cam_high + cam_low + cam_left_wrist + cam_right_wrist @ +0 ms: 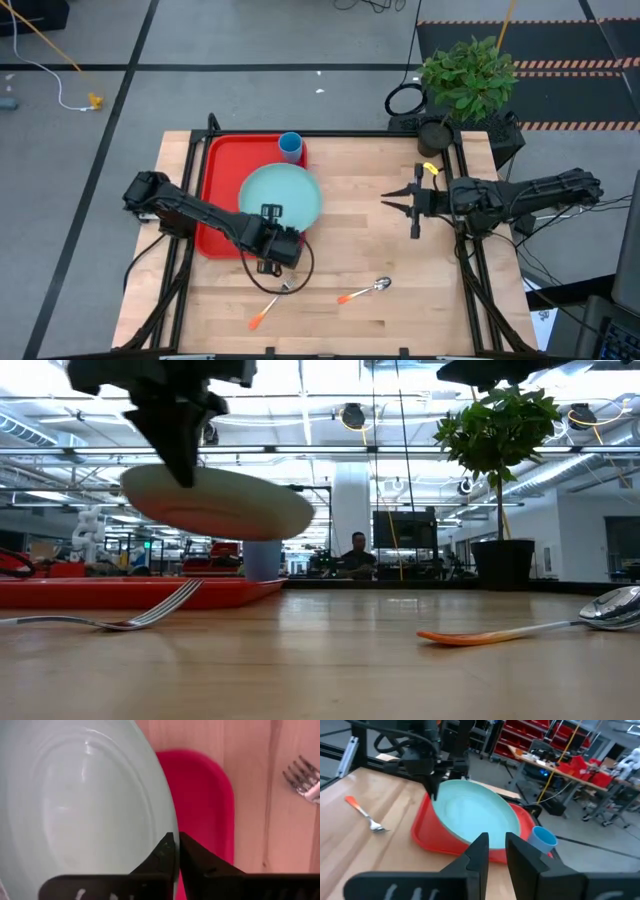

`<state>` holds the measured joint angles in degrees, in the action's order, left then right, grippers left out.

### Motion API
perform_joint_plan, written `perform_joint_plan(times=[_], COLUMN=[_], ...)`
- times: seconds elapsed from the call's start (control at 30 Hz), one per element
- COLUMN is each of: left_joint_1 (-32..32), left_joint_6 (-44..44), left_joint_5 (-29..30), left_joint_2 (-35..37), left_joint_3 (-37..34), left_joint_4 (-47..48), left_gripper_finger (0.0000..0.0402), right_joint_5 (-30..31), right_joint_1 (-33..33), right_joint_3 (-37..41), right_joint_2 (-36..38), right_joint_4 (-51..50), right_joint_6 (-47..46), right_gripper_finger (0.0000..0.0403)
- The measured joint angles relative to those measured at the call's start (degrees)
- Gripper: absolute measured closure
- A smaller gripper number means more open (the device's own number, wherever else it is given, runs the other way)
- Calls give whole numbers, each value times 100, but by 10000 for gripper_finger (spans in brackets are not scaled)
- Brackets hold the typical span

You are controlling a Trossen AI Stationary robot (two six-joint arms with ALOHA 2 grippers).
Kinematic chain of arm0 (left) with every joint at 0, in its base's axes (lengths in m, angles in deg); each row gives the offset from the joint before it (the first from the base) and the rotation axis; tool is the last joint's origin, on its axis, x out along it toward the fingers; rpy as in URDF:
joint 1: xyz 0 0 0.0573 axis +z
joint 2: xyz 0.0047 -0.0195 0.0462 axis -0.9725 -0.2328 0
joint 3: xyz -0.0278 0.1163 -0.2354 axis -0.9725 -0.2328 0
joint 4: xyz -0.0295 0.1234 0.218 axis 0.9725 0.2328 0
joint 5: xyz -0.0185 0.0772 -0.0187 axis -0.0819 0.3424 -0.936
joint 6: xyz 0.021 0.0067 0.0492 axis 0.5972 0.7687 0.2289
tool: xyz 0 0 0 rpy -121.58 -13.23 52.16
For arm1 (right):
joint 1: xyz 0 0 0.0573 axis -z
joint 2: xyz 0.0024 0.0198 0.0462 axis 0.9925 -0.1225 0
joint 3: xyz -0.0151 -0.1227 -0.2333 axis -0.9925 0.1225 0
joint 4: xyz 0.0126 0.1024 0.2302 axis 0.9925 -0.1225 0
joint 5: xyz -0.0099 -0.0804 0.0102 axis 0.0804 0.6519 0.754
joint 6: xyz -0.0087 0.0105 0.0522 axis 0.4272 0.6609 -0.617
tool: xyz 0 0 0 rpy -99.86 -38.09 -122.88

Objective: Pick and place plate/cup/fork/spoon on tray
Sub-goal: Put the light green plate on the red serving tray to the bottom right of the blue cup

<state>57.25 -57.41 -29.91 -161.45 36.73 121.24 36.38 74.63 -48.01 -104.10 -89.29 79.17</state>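
Note:
The light teal plate (285, 192) is in the air over the right part of the red tray (222, 170), tilted in the low view (220, 502). My left gripper (271, 214) is shut on its near rim. The blue cup (290, 147) stands upright in the tray's far right corner. The fork (268, 305) and the spoon (364, 291), both orange-handled, lie flat on the wood near the front. My right gripper (392, 203) hangs over the table's right half with its fingers a little apart, holding nothing. My left gripper pinches the plate's rim (169, 827) on its near side between the two fingers, one on the plate's upper face and one beyond its edge. The fingers (182, 460) come from above, pointing down. The plate is lifted clear of the tray and tilts, its right side lower.
A potted plant (468, 75) stands at the table's far right corner. A small yellow object (430, 169) lies near it. Bare wood lies between the tray and the right arm. A person (355, 555) sits far behind the table.

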Motion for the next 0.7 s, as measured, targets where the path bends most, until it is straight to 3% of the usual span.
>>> perform_joint_plan(times=[0.1, 0.3, 0.53, 0.7], left_joint_1=[-97, -303, -279, -65], left_joint_6=[-507, -1064, -1575, -1667], left_joint_5=[7, 300, 573, 673], left_joint_2=[-2, -2, 26, 472], left_joint_3=[0, 0, -168, -902], left_joint_4=[323, 657, 952, 515], left_gripper_finger=[395, 381, 393, 376], right_joint_5=[-64, -1014, -1056, -1051], right_joint_1=[150, 514, 743, 778], right_joint_3=[0, 0, 0, 0], right_joint_2=[0, -34, -117, -159], right_joint_4=[94, 138, 233, 267], right_joint_6=[77, 30, 17, -17], right_gripper_finger=[344, 344, 344, 344])
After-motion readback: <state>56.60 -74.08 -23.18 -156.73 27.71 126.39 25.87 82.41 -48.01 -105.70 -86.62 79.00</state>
